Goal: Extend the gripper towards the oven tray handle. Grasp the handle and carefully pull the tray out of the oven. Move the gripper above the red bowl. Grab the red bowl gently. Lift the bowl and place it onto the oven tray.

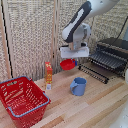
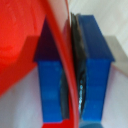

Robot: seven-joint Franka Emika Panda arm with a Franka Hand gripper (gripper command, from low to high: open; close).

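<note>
I've got my tool (image 1: 68,58) clenched on the red bowl (image 1: 67,64) by its thin rim, pads (image 2: 92,60) either side — light, stiff, probably slippery.

a blue mug (image 1: 78,86) is seen upright on the wooden table (image 1: 95,107). a red mesh basket (image 1: 22,98) sits well apart, with what may be a bottle (image 1: 48,75) between them.

a pale wooden tabletop (image 1: 95,107) under even light, backed by a beige woven-reed screen (image 1: 30,35).
</note>
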